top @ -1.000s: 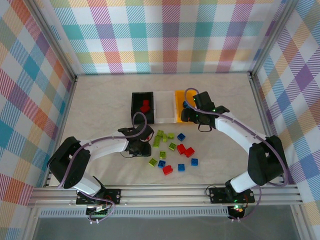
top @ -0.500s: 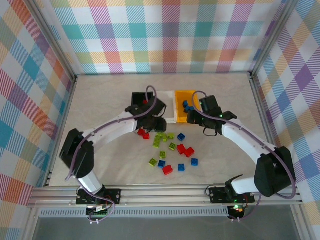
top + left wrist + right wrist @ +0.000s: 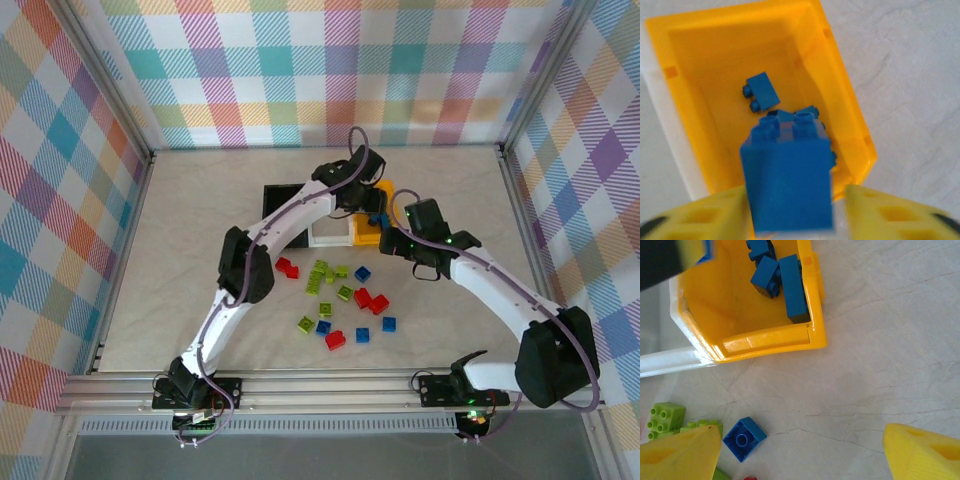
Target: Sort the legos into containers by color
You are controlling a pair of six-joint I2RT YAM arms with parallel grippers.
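Note:
My left gripper (image 3: 795, 200) hangs over the yellow-orange bin (image 3: 850, 100), reaching across the bins from above (image 3: 362, 198). Its jaws are parted, and a blurred blue brick (image 3: 787, 170) sits loose between them with a gap at the right finger. More blue bricks (image 3: 762, 91) lie inside that bin. My right gripper (image 3: 802, 440) is wide open over bare table just in front of the yellow-orange bin (image 3: 770, 342), at mid-right in the top view (image 3: 403, 243). A blue brick (image 3: 744, 438) lies by its left finger. The white bin (image 3: 330, 235) and black bin (image 3: 272, 195) stand to the left.
Loose red, blue and lime green bricks are scattered on the table in front of the bins, around (image 3: 345, 300). Two red bricks lie together at the left. A lime green brick (image 3: 662, 416) shows at the right wrist view's left edge. Plaid walls enclose the table.
The left arm has swung from the near table up over the yellow-orange bin, and its jaws have parted around the blue brick. The right gripper has drawn back slightly from that bin.

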